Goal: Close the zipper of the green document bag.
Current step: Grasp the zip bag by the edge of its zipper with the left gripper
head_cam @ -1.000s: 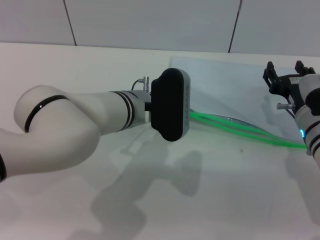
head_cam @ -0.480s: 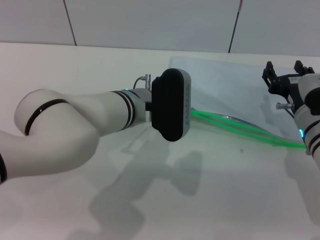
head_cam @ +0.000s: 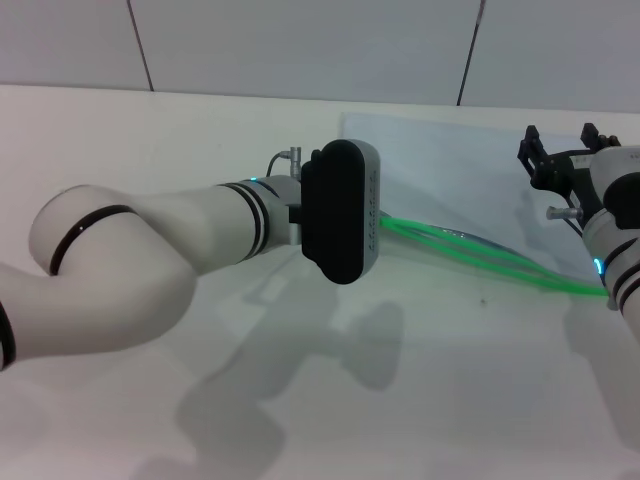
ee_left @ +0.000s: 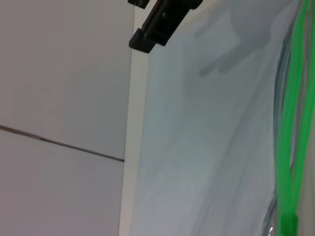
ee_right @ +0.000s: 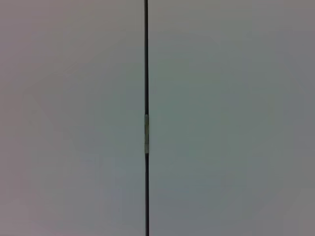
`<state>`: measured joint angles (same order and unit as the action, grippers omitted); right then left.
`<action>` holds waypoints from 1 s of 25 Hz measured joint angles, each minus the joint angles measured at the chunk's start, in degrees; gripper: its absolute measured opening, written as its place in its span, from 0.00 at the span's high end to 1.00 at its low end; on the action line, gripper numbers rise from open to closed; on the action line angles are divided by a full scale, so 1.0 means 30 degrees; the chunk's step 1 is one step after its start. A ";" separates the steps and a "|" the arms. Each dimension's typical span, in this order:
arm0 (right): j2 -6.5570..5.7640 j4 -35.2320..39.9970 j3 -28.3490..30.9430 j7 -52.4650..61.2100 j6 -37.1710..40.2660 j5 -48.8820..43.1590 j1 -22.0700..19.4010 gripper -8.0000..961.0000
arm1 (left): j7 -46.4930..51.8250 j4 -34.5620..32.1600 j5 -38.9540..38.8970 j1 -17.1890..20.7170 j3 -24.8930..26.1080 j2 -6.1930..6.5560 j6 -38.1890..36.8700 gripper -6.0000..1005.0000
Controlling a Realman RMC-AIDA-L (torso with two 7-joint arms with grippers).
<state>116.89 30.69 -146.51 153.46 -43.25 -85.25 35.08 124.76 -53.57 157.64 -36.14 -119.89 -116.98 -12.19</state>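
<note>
The green document bag (head_cam: 450,170) is lying flat on the white table (head_cam: 250,130) in the upper right of the head view, and its zipper (head_cam: 480,255) is being shown as two green strips parted along the near long edge, so the mouth is judged still open. The left gripper (head_cam: 372,215) is being held at the strips' left end, hidden behind its dark wrist housing; whether anything is pinched cannot be told. In the left wrist view a small green slider (ee_left: 288,223) is seen at the lower right. The right gripper (head_cam: 558,155) is being held raised at the right edge, fingers spread and empty. Next, the far end probably needs steadying while the slider is drawn along.
</note>
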 joint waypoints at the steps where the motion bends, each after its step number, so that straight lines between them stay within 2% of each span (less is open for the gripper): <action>1: 0.0000 -0.0004 0.0000 0.0000 0.0004 0.0000 0.0000 0.25 | 0.0010 0.0087 -0.0067 -0.0057 -0.0093 -0.0001 0.0055 0.41; 15: 0.0000 -0.0004 0.0001 0.0001 0.0004 0.0000 -0.0004 0.25 | 0.0130 0.0834 -0.0627 -0.0544 -0.0306 -0.0001 0.0241 0.43; 18: 0.0000 0.0017 0.0000 -0.0001 0.0004 0.0000 -0.0001 0.25 | 0.0099 0.1183 -0.0644 -0.0583 -0.0674 0.0000 0.1127 0.44; 23: 0.0000 0.0045 0.0000 -0.0001 0.0003 0.0000 0.0047 0.25 | 0.0147 0.1539 -0.0889 -0.0679 -0.0737 -0.0001 0.1632 0.54; 25: 0.0000 0.0058 0.0000 -0.0001 0.0003 0.0000 0.0049 0.25 | 0.0107 0.1784 -0.1255 -0.0895 -0.0743 -0.0001 0.1688 0.55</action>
<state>116.89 30.87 -146.51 153.46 -43.24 -85.25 35.22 125.08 -48.22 153.87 -38.82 -122.12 -116.98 -7.12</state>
